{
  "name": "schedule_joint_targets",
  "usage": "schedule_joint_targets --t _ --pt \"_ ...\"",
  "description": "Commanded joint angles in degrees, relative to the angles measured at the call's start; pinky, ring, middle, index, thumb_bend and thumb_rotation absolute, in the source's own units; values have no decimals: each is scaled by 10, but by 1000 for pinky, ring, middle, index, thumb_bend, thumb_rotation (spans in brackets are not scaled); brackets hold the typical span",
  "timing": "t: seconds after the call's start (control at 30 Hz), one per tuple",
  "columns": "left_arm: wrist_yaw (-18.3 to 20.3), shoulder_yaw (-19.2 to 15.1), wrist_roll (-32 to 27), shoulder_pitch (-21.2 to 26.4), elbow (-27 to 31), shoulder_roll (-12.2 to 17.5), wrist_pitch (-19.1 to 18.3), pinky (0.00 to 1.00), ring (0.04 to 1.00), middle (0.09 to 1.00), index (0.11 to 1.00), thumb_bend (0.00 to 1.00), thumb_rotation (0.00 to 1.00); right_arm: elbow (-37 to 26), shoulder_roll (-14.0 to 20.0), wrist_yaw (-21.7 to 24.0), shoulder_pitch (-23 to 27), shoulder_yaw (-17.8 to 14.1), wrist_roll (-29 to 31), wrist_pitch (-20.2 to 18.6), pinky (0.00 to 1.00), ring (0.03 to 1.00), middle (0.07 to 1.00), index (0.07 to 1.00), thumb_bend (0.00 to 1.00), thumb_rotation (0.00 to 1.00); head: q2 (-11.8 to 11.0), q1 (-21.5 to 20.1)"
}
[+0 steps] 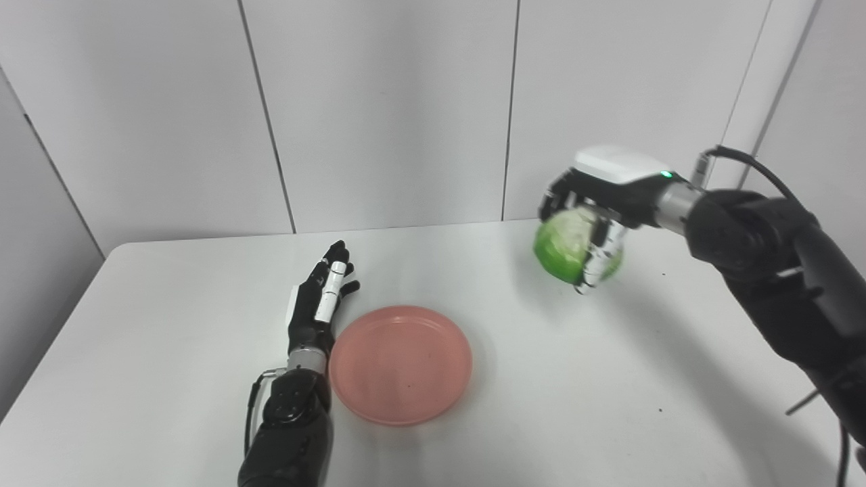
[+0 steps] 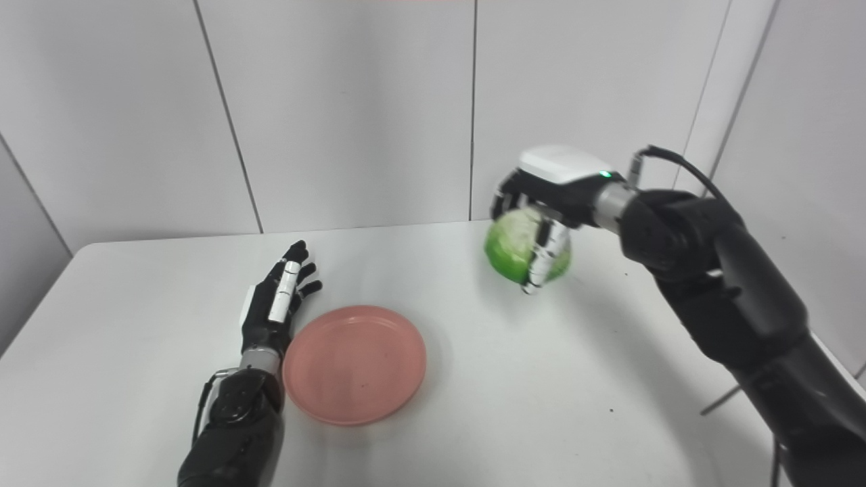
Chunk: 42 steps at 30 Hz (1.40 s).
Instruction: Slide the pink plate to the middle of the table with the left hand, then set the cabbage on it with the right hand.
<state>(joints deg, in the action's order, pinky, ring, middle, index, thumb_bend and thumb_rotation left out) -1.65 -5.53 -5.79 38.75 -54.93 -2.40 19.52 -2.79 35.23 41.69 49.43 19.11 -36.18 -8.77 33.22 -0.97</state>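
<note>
With the pink plate (image 1: pixel 400 364) lying near the tabletop's (image 1: pixel 169 325) middle, the second step is in hand: the right hand (image 1: pixel 595 203), fingers clamped on the cabbage (image 1: pixel 565 247), must carry it left and nearer, then lower it. The left hand (image 1: pixel 318 304) rests just beside the plate, fingers apart.

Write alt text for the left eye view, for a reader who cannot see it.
The robot's right hand holds a green cabbage above the far right of a white table. Its left hand lies open and flat beside an empty pink plate near the table's middle.
</note>
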Motion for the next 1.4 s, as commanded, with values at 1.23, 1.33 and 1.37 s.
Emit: schedule_joint_targets --t 1.23,1.33,1.37 --pt "-21 -8 -1 -54 -42 -23 17 814 882 928 851 800 756 212 -186 -199 -47 107 -48 231 374 428 514 489 517 0 6 56" --pt "-22 -8 -2 -54 -40 -24 14 815 891 929 849 814 749 205 -188 -201 -54 111 -58 224 389 430 511 501 519 0 7 54" --pt "-22 -8 -1 -55 -40 -24 14 819 894 929 849 819 745 201 -188 -200 -56 110 -57 221 406 485 545 554 741 120 7 54"
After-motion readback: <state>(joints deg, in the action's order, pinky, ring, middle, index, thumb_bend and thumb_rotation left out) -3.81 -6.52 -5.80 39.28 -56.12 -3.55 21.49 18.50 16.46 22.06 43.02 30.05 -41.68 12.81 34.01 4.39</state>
